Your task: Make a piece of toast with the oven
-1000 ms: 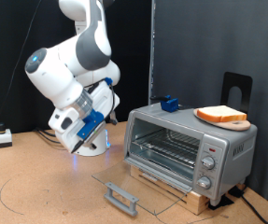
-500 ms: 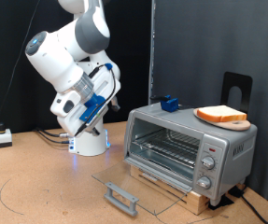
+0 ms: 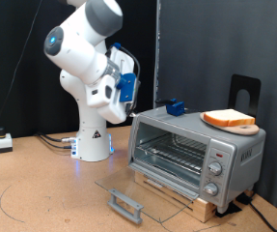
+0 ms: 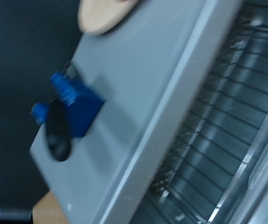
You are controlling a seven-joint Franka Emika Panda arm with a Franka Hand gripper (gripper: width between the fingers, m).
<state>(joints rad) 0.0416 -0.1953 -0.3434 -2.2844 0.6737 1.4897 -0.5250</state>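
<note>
Your arm [image 3: 88,48] stands on the desk [image 3: 41,188] off the oven's [image 3: 196,153] open end, at the exterior view's left, with its upper links raised above the oven's height. The oven sits on a wooden base, its glass door [image 3: 138,188] dropped flat in front of it and the wire rack showing inside. On the oven's roof the piece of toast [image 3: 229,119] lies on a round wooden board [image 3: 236,127]; a small blue object [image 3: 174,107] rests on the roof's far corner. Your end effector [image 3: 128,87] hangs above and just beside that corner; you cannot tell whether its fingers are spread or pressed together.
</note>
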